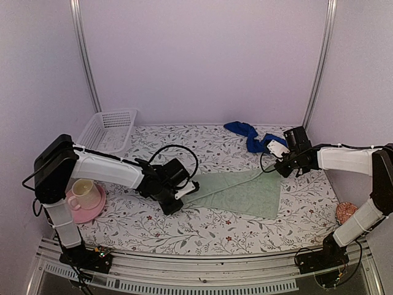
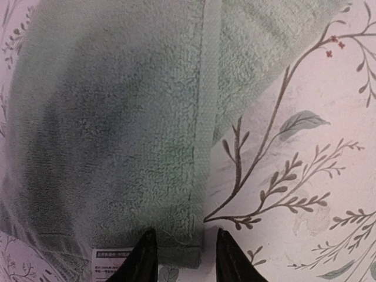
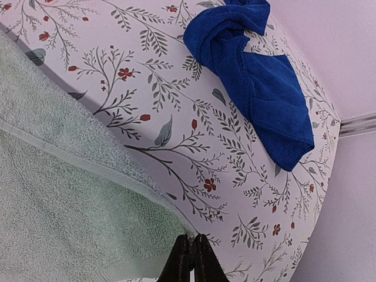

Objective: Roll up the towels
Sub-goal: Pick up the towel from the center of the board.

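My left gripper (image 2: 183, 258) stands partly open, its fingertips astride a hemmed corner of the small pale sage-green cloth towel (image 1: 245, 195), which is spread on the floral tablecloth (image 1: 184, 144). My right gripper (image 3: 188, 257) is pinched shut on that towel's opposite edge. The crumpled royal-blue cloth towel (image 1: 250, 136) lies just behind it.
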### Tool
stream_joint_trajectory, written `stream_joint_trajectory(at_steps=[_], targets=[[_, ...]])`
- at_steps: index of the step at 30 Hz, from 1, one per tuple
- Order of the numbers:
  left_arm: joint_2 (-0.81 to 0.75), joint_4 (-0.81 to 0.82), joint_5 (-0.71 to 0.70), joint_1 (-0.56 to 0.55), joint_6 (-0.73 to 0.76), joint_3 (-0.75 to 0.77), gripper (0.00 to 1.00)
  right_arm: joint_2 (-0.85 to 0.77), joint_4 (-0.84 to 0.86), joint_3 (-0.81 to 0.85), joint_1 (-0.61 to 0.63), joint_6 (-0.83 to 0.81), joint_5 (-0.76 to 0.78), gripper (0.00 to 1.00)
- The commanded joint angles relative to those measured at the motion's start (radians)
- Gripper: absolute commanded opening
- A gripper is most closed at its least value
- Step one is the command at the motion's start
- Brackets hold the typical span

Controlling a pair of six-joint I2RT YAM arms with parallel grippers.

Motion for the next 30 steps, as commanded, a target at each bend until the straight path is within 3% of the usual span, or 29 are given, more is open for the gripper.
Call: stream_joint_trajectory(at_steps=[1,7,13,18,25,30], targets=[[0.077,-0.215,0.032,0.018,-0.013,-0.056,0.36,-0.024,0.001,-0.004,-0.006,0.007,-0.009,0.07],[0.098,-0.234,0.063,0.021,-0.019,-0.066,0.33,-0.025,0.001,-0.004,-0.005,0.008,-0.007,0.07],[0.102,-0.254,0.103,0.027,-0.022,-0.059,0.23,-0.03,0.001,-0.005,-0.005,0.008,-0.007,0.07],[0.119,-0.266,0.106,0.033,-0.035,-0.055,0.0,-0.038,0.001,-0.005,-0.006,0.008,-0.01,0.06],[0.152,-0.248,0.011,0.046,-0.064,-0.048,0.0,-0.046,0.002,-0.006,-0.005,0.004,-0.013,0.04],[0.004,-0.186,-0.155,0.046,-0.074,0.02,0.0,-0.083,0.022,-0.012,-0.005,0.001,0.0,0.03]])
